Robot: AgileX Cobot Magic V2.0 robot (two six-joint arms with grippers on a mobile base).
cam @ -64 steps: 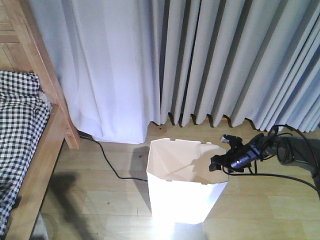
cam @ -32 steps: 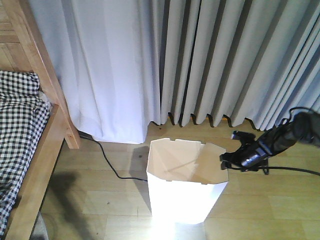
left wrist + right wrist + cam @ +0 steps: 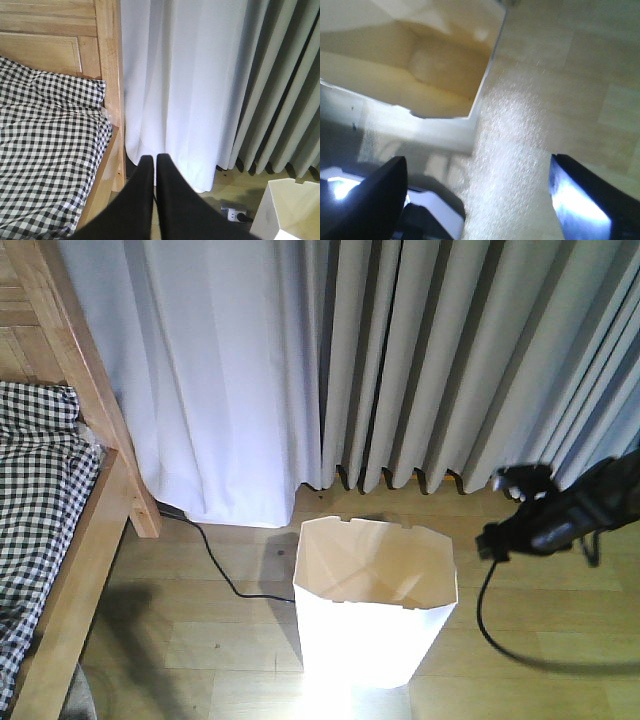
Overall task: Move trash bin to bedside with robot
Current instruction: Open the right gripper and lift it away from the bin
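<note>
- Jaws, right gripper (image 3: 475, 200): spread wide and empty; the two dark fingers sit at the far lower corners of the right wrist view, bare floor and bin rim between them.
- Jaws, left gripper (image 3: 154, 165): pressed together with only a thin slit between the two black fingers, nothing held; they point at the bed post and the curtain.
- Right arm (image 3: 560, 518): thin, black, blurred in the front view, raised off the floor to the right of the bin and apart from it, a black cable (image 3: 487, 615) looping down from it.
- Trash bin (image 3: 375, 600): tall, white, faceted, cream inside, upright on the wooden floor (image 3: 200, 640) just in front of the curtains; seen empty from above. Its corner shows at the lower right of the left wrist view.
- Bedside (image 3: 95, 540): light brown wooden frame and post at the left, carrying black-and-white checked bedding (image 3: 35, 490); well apart from the bin, bare floor between.
- Curtains (image 3: 400, 360): pale grey, pleated, hanging to the floor behind the bin.
- Floor cable (image 3: 215, 565): black, running from beside the bed post toward the bin.
- Small object (image 3: 232, 214): white and black, on the floor by the bin, below the curtain hem.
</note>
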